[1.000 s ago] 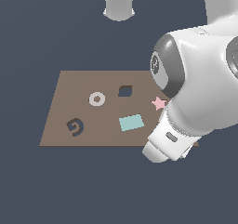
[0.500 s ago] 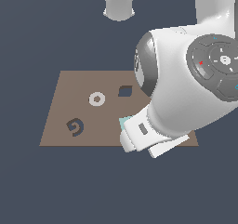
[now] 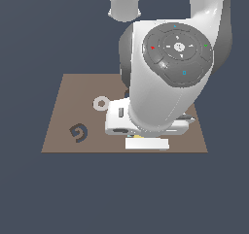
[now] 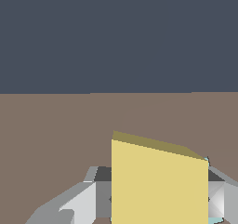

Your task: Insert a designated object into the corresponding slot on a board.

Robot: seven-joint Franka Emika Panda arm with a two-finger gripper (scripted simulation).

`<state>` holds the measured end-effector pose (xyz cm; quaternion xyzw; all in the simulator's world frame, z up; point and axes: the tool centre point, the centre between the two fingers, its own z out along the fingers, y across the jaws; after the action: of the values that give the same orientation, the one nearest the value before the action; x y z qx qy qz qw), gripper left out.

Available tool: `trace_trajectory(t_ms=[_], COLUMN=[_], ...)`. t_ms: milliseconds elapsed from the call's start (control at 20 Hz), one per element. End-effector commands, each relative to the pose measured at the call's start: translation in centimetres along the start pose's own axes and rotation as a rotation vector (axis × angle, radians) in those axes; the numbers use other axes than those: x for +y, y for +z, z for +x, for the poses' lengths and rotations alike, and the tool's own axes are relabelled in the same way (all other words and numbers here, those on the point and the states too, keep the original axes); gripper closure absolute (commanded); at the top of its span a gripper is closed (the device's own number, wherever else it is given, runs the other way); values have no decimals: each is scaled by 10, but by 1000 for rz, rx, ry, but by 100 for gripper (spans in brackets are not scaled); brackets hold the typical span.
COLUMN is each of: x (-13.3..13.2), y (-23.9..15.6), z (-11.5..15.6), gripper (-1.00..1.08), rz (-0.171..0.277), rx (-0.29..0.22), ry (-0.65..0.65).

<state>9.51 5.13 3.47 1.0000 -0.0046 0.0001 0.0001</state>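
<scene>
— Beside the white ring (image 3: 101, 103) on the large flat brown board (image 3: 63, 111), what do you make out, and how far along are you?

— You have the small flat yellow square block (image 4: 158, 183) right up against the wrist camera, with the grey fingers (image 4: 69, 204) of the gripper (image 4: 155, 200) showing on either side of it. It looks clamped on the block, though you cannot see the pads touching it. From the exterior view only a sliver of yellow (image 3: 138, 137) peeks out under the white hand, near the board's front edge, well apart from the ring.

— And the small dark navy square slot?

— You can see only a sliver of its left edge; the arm's bulk covers the rest. The dark spiral-shaped cutout (image 3: 78, 133) lies bare, nearer the front edge than the ring.

— So what is left?

— By my judgement, the pickup is done or nearly so. Carrying, turning to match the diamond, and inserting all remain.
</scene>
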Motion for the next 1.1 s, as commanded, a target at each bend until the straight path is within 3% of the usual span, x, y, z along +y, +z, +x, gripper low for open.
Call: trace_trajectory(t_ms=[0, 550, 1050], x=[10, 42, 46], y=[-1, -3, -4], z=[-8, -54, -101], gripper=[108, 108, 108], rz=[0, 1, 1], rx=[1, 1, 0], ry=[120, 630, 1058])
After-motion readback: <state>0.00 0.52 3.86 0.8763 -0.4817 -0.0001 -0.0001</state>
